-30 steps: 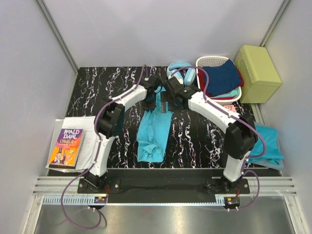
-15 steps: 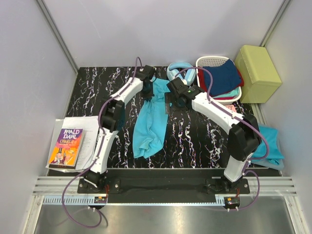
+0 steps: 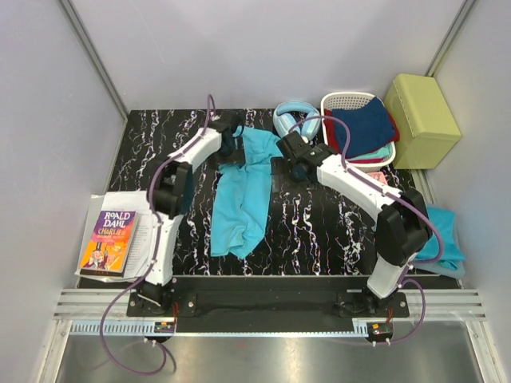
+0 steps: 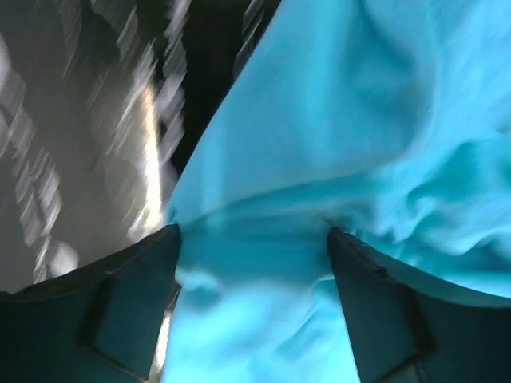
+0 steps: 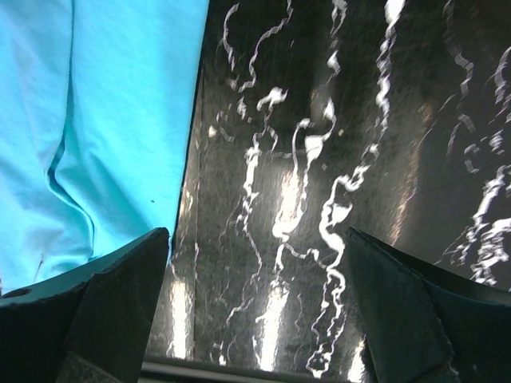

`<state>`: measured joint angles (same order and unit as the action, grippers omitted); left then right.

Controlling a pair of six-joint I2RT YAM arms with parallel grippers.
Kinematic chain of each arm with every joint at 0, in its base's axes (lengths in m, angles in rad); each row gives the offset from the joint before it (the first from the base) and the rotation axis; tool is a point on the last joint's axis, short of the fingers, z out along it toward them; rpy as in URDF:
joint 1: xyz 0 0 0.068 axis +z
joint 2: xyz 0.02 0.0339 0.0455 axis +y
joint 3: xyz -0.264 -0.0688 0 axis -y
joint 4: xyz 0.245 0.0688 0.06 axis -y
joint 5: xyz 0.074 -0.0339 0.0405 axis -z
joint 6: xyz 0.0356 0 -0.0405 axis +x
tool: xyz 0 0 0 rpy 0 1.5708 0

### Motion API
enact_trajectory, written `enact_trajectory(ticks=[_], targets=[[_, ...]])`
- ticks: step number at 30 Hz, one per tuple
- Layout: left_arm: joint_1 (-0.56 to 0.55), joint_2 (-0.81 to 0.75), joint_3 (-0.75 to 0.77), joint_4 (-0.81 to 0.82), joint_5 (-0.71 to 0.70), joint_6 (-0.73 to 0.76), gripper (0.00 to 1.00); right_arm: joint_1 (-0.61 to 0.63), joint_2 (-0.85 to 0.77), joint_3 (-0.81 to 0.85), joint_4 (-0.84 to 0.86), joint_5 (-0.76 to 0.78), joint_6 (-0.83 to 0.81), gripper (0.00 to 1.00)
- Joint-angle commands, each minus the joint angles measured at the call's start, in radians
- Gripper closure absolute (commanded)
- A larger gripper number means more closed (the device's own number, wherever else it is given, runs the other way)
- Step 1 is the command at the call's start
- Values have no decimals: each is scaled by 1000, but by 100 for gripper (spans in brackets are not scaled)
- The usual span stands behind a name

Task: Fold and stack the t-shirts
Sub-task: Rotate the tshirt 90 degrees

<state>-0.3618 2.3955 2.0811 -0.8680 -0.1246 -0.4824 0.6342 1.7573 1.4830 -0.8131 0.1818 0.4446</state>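
A turquoise t-shirt (image 3: 243, 195) lies lengthwise in the middle of the black marbled table (image 3: 152, 155), crumpled, with its far end spread wider. My left gripper (image 3: 232, 150) sits at that far end, on the shirt's left edge. In the left wrist view the left gripper (image 4: 254, 239) stands open, with the shirt's cloth (image 4: 351, 120) lying between and under its fingers. My right gripper (image 3: 281, 163) hovers just right of the shirt. Seen from the right wrist, the right gripper (image 5: 257, 239) is open over bare table, with the shirt's edge (image 5: 120, 136) to its left. Another turquoise t-shirt (image 3: 444, 235) lies on the table's right side.
A white basket (image 3: 342, 101) holding dark blue and red clothes stands at the back right, with pale blue headphones (image 3: 294, 118) next to it. A yellow-green box (image 3: 421, 120) sits beyond the basket. A book (image 3: 108, 238) on papers lies at the left edge.
The left gripper carried the shirt's far end toward the back left, then opened. The shirt's top now lies spread wider. The right gripper drew slightly away to the right.
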Motion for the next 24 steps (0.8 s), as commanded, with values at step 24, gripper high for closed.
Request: enact_trajectory(ticks=[24], targets=[[-40, -506, -473, 75, -130, 34, 24, 206, -173, -319, 135, -61, 155, 1]])
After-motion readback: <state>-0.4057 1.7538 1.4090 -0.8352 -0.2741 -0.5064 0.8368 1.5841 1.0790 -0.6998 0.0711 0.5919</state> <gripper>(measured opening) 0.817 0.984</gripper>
